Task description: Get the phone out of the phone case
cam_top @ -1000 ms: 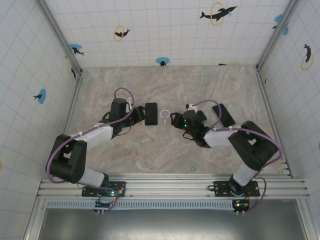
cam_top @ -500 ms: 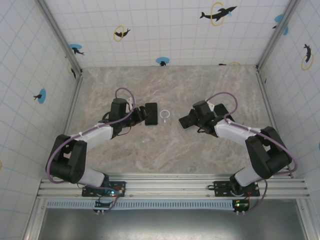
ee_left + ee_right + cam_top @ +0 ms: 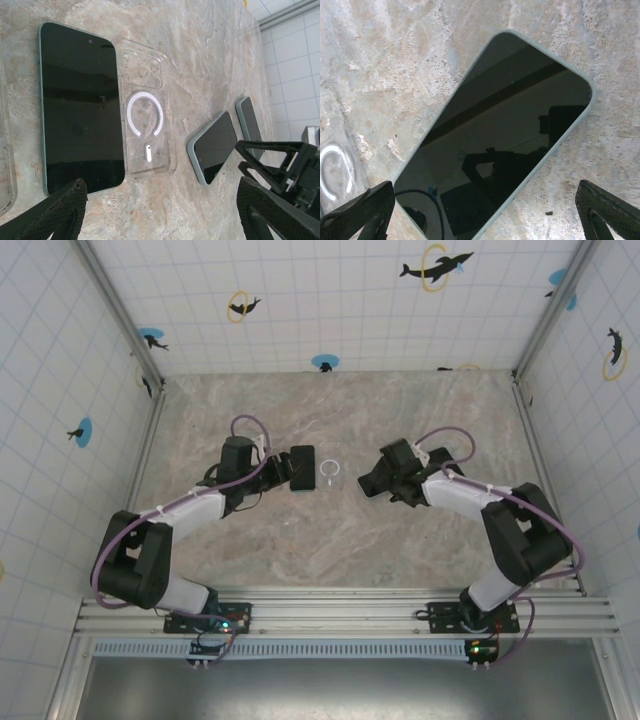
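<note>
The case (image 3: 145,127) lies flat and empty on the table (image 3: 210,55). The left phone (image 3: 80,105) rests close against one of its long edges, screen up, the right phone (image 3: 214,146) lies near its other side, and a third phone (image 3: 248,124) is set just beyond that. Which phone belonged in the case cannot be told, but the removal is judged done. The left gripper (image 3: 160,187) is held well above the table before the left phone with its fingers spread wide and nothing between them. The right gripper (image 3: 485,189) is likewise spread wide above the right phone, and nothing is held. Each phone is judged to be stiff, fairly heavy for its size, and slick on its glass face. Because it lies flat with no gap beneath, it would best be taken by its two long edges, where the pale green rim gives a narrow, less slippery surface. Hard pinching on the glass should be avoided. The case is judged to be light, thin and bendable, likely to slide or flex when pushed, and it would best be taken at a raised lip or corner. No brand or legible writing can be made out. Only a white ring with a short bar below it and the camera cut-outs are seen on the case.
</note>
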